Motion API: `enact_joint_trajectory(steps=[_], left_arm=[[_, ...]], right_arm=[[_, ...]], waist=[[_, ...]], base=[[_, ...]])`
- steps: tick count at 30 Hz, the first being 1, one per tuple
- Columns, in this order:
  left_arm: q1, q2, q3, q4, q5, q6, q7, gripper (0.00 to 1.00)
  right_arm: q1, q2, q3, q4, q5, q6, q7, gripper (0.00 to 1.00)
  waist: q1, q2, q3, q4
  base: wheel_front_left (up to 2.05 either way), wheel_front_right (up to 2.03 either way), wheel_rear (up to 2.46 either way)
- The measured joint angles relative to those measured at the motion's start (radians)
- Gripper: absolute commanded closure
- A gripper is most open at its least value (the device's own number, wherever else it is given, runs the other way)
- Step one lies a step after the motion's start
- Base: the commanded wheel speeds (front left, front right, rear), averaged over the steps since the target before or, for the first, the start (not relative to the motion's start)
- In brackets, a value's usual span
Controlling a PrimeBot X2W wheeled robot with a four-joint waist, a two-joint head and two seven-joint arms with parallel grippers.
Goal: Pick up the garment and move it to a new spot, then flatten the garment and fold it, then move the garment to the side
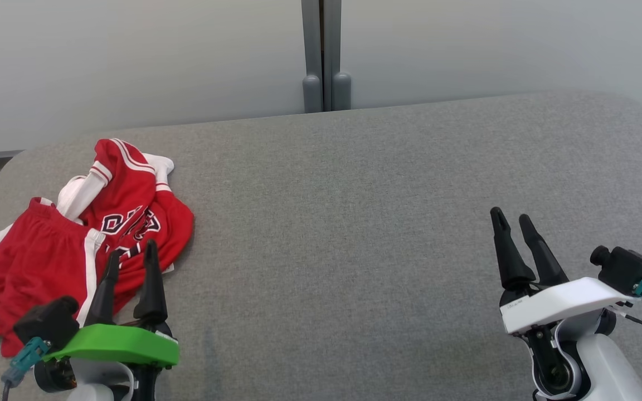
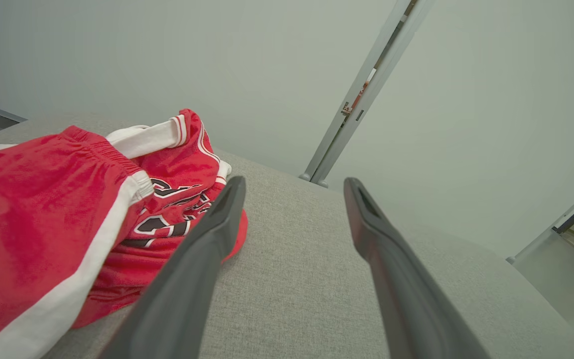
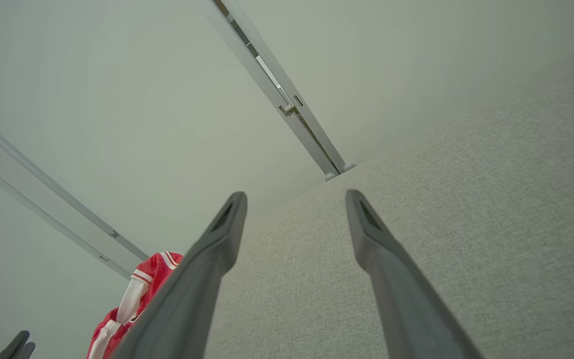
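Garment (image 1: pixel 48 262) lies crumpled at the bench's (image 1: pixel 354 223) left side. My left claw (image 1: pixel 131 249), at its edge, and right claw (image 1: pixel 510 214), well apart, gape empty; I should pinch a thick fold deep.

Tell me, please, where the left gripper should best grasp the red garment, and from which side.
Probably the raised, bunched fold by the black lettering, on the right edge of the garment. It stands proud of the grey table, so the jaws can close around it. Come from above with the open left gripper, which is nearest that edge.
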Motion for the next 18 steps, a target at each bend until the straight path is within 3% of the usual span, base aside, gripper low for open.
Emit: enact_joint_trajectory(steps=[18], left_arm=[[-0.002, 0.002, -0.007, 0.03, 0.197, 0.002, -0.044, 0.0]], right_arm=[[-0.013, -0.015, 0.04, 0.04, -0.171, 0.0, -0.044, 0.0]], waist=[[0.0, 0.0, -0.007, 0.003]], base=[[0.0, 0.0, 0.0]])
